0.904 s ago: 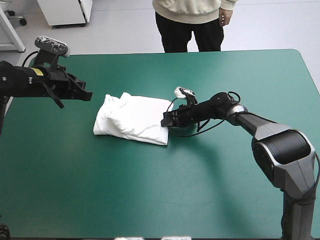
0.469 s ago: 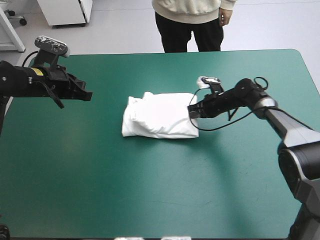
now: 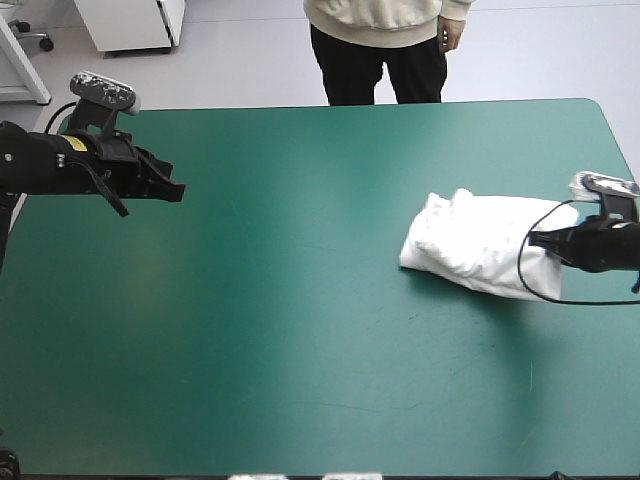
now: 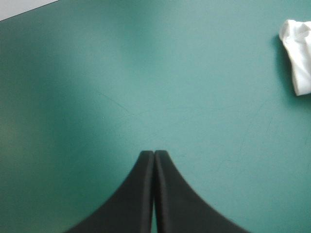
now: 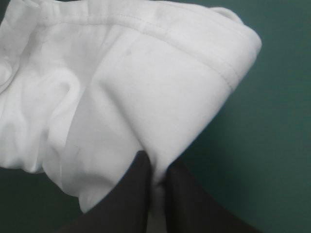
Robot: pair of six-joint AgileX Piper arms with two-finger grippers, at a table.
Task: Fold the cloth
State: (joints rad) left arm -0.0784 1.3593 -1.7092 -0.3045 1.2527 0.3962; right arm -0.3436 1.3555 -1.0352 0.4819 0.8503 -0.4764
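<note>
The T-shirt [image 3: 475, 245] is white, cover [image 3: 300, 330] teal-green, fingers [image 4: 138, 196] black

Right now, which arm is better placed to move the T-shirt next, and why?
Probably right: the right gripper is shut on the T-shirt, while the left gripper hangs shut and empty, far across the table.

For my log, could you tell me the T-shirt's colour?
The T-shirt is plain white; right wrist view.

You see the right gripper [image 3: 533, 240] now holding the T-shirt [image 3: 472, 245] near the table's [image 3: 300, 350] right edge, dragged there from the middle.
</note>
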